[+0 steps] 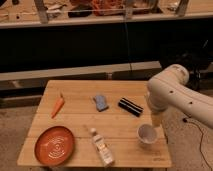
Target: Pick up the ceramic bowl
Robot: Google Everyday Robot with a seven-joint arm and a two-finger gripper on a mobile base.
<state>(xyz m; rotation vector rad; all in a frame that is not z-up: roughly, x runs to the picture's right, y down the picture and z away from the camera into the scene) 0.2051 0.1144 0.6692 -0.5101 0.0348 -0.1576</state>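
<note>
The ceramic bowl [54, 145] is a wide, shallow orange-red dish with pale rings inside. It sits at the front left corner of the wooden table [80, 122]. My white arm [172, 95] reaches in from the right, over the table's right edge. My gripper [156, 119] hangs below the arm's bend, just above the small white cup [147, 133], and is mostly hidden by the arm. It is far to the right of the ceramic bowl and holds nothing that I can see.
A carrot [58, 106] lies at the left. A blue sponge-like block [101, 103] and a black bar [130, 107] lie mid-table. A clear bottle [101, 147] lies on its side right of the bowl. A dark counter [100, 45] runs behind.
</note>
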